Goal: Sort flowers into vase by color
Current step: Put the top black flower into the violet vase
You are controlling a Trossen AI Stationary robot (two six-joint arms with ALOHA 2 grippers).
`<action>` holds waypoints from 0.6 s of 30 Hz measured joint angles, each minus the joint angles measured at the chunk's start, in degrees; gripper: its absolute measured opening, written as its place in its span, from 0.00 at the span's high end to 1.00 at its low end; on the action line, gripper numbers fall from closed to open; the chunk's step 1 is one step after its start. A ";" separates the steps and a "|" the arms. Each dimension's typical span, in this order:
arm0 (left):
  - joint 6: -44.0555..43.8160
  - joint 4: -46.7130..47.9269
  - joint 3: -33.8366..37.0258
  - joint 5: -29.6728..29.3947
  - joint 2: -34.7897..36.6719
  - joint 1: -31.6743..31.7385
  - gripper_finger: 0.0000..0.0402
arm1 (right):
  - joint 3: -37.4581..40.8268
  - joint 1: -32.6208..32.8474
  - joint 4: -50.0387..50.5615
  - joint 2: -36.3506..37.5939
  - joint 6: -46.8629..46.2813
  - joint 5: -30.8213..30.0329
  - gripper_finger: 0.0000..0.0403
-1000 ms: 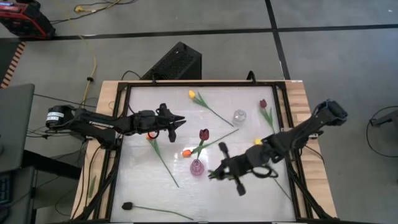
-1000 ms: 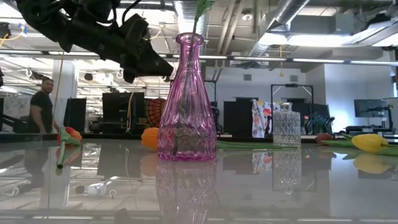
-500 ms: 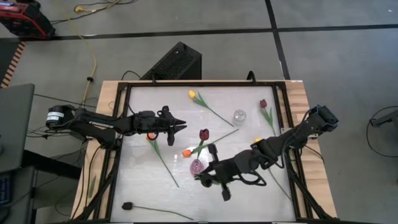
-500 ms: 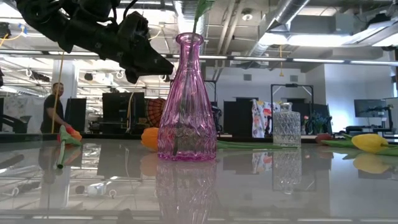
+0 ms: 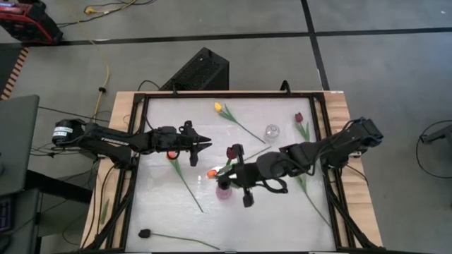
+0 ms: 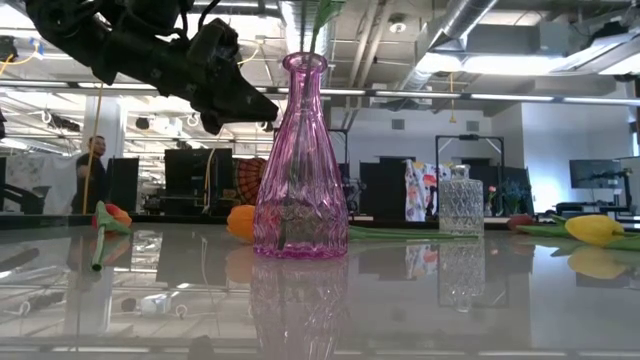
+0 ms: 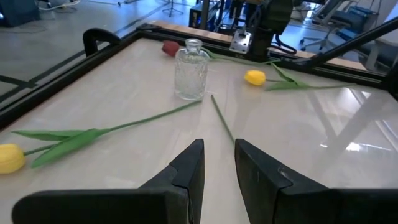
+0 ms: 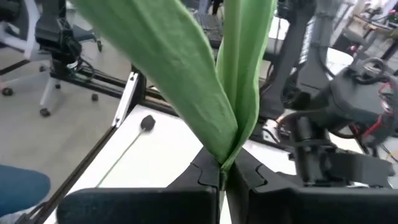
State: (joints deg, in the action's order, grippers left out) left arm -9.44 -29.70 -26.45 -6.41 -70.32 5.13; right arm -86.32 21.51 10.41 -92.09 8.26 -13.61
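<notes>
Right gripper (image 5: pixel 232 164), frame centre: fingers pinching a tulip's green stem (image 8: pixel 239 81) above pink glass vase (image 5: pixel 223 189). Risk: stem tipping vase. Left gripper (image 5: pixel 205 142): fingers narrowly parted, empty.

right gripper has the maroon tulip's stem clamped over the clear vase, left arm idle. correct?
Not quite. The right gripper clamps another tulip over the pink vase, not the clear vase, which stands apart toward the table's far side; the high view shows it. The left gripper does wait idle.

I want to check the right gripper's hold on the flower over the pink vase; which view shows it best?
The right wrist view: the right gripper pinches the flower's stem. The high view shows it smaller; the others don't.
</notes>
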 joint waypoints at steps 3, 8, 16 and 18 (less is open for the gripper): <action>0.66 0.52 -0.01 -0.08 0.00 0.00 0.81 | -0.02 -0.28 0.90 -0.02 -0.68 0.09 0.91; 1.68 0.79 -0.01 -0.51 0.00 0.00 0.81 | -0.02 -0.19 1.49 -0.07 -0.70 0.19 0.92; 2.33 0.78 -0.01 -2.15 -0.01 0.00 0.81 | -0.02 0.33 0.15 -0.05 -0.25 0.42 0.91; 2.33 0.77 -0.01 -2.22 -0.01 0.00 0.81 | -0.02 0.63 0.27 0.07 -0.49 0.49 0.92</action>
State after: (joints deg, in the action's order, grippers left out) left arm -7.11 -28.93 -26.46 -8.62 -70.34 5.13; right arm -86.35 22.14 10.68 -92.02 7.77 -13.12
